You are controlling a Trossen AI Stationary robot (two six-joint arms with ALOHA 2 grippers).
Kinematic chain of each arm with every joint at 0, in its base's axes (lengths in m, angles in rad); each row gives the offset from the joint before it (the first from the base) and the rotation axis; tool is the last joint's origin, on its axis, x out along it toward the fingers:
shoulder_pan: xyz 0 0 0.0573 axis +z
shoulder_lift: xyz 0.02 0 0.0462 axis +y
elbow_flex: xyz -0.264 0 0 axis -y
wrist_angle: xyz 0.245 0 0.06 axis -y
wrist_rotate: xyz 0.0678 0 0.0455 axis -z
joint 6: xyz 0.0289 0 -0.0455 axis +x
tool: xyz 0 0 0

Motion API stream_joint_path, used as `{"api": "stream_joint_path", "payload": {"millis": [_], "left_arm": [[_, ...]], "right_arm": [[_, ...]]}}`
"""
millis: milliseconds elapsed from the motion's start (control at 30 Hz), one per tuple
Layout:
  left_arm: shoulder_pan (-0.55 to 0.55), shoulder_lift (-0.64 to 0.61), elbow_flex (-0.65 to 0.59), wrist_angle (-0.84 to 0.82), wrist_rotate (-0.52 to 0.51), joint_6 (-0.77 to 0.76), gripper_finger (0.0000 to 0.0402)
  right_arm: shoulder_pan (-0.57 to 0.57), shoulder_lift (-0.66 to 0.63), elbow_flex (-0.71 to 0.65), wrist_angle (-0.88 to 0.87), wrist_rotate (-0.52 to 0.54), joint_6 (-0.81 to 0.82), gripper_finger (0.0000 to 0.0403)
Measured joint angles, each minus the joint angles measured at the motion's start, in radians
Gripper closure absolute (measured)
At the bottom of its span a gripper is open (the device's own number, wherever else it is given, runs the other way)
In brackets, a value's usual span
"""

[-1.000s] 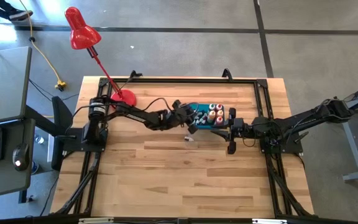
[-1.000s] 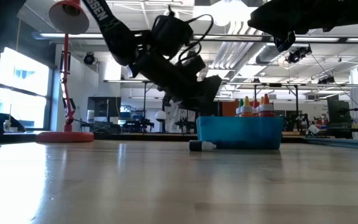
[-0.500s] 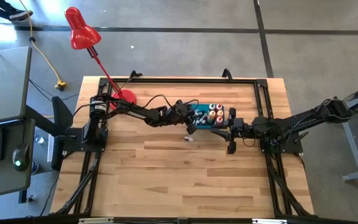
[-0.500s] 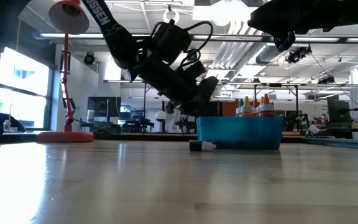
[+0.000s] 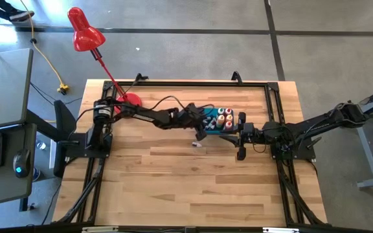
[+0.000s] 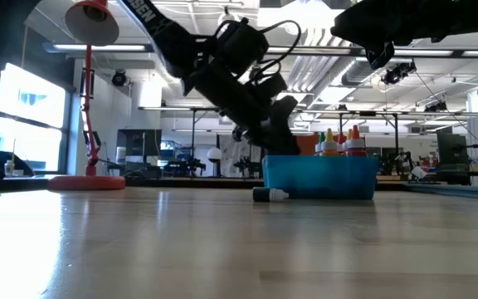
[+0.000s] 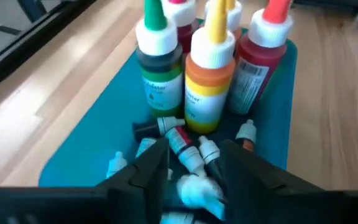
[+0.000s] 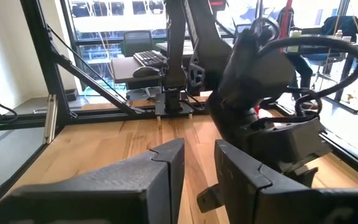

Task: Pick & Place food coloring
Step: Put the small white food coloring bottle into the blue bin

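Note:
A blue bin (image 5: 203, 110) stands at the table's middle, toward the far edge. Upright food coloring bottles (image 5: 225, 118), green (image 7: 159, 68), orange (image 7: 210, 74) and red (image 7: 260, 56), stand in its right part. Small tubes (image 7: 185, 146) lie on its floor. One more tube (image 5: 197, 143) lies on the table just in front of the bin. My left gripper (image 5: 203, 123) hangs over the bin's left part, tipped down into it, partly open around a small pale-capped tube. My right gripper (image 5: 238, 137) waits at the bin's right side, slightly open. My left gripper is opening, with a small pale-capped tube (image 7: 197, 190) between its two fingers (image 7: 151, 171). It slants down from the table's left, over the bin's left part. The tube is clear of the bin floor and blurred; which part of it is between the fingers does not show.
A red desk lamp (image 5: 128, 100) stands on the table's far left corner, its arm leaning out past the far edge. Black frame rails (image 5: 173, 83) run along the far, left and right edges. Bare wood (image 5: 186, 188) lies toward the near edge.
My left gripper has moved only slightly, staying over the bin's left part, and has turned a little. The loose tube on the table has stayed put.

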Motion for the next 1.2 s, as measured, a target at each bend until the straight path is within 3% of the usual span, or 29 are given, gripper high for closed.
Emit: {"api": "stream_joint_path", "payload": {"millis": [167, 267, 400, 533, 633, 833, 1200], "left_arm": [[-0.006, 0.0, 0.12, -0.227, 0.085, 0.086, 0.0231], [-0.015, 0.0, 0.243, -0.514, 0.158, 0.15, 0.0228], [-0.015, -0.001, 0.429, -0.957, 0.123, 0.146, 0.0235], [-0.013, -0.024, 0.563, -1.244, 0.026, 0.097, 0.025], [-0.024, -0.081, 0.625, -1.344, -0.059, 0.047, 0.0259], [-0.073, -0.237, 0.609, -1.427, -0.215, -0.035, 0.0263], [-0.2, -0.39, 0.58, -1.617, -0.363, -0.162, 0.0263]], "right_arm": [[0.0, 0.0, 0.0, 0.0, 0.0, 0.0, 0.032], [0.0, 0.0, 0.0, -0.005, -0.018, 0.0, 0.032], [0.0, 0.011, 0.0, -0.055, -0.063, 0.039, 0.032], [-0.007, 0.073, 0.0, -0.039, 0.001, 0.033, 0.032], [-0.033, 0.151, 0.027, -0.041, -0.029, 0.05, 0.0319], [-0.062, 0.374, 0.128, -0.039, -0.086, 0.082, 0.0294], [-0.061, 0.713, 0.386, -0.18, -0.072, 0.061, 0.0237]]}}
